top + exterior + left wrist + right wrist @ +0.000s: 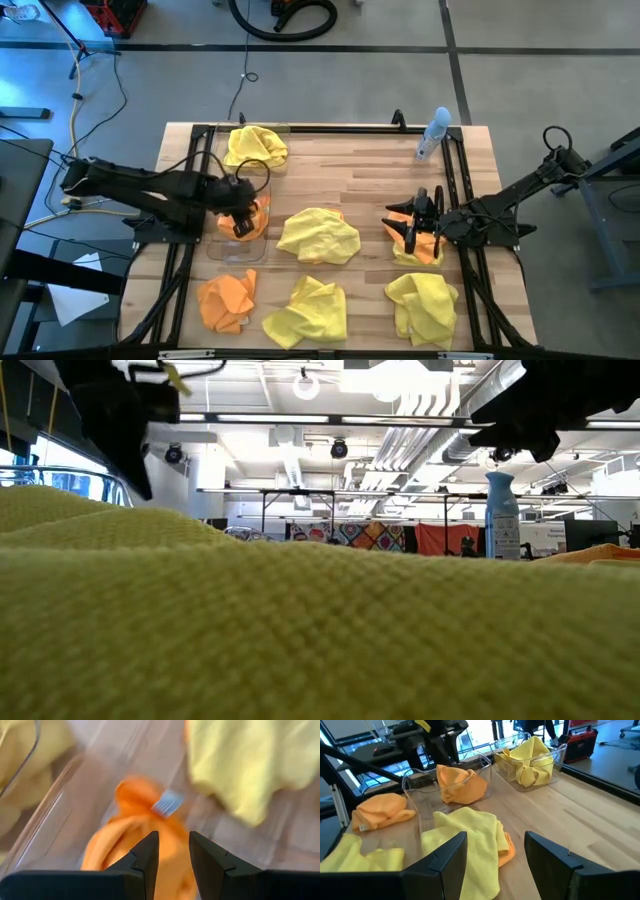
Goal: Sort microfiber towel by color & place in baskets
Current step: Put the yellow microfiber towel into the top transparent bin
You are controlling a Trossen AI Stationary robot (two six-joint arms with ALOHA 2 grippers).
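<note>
In the high view, my left gripper hangs open over a clear basket with an orange towel in it. The left wrist view shows that orange towel, with a pale tag, beyond the parted fingers. A second clear basket at the far edge holds a yellow towel. My right gripper is open above another orange towel on the right of the table. Loose on the table lie a yellow towel over an orange edge, an orange towel and two more yellow towels.
A slim light-blue bottle stands near the far right corner. Black arm frames run along the table's left and right sides. In the low view a yellow towel fills most of the picture. Bare wood lies between the baskets and the bottle.
</note>
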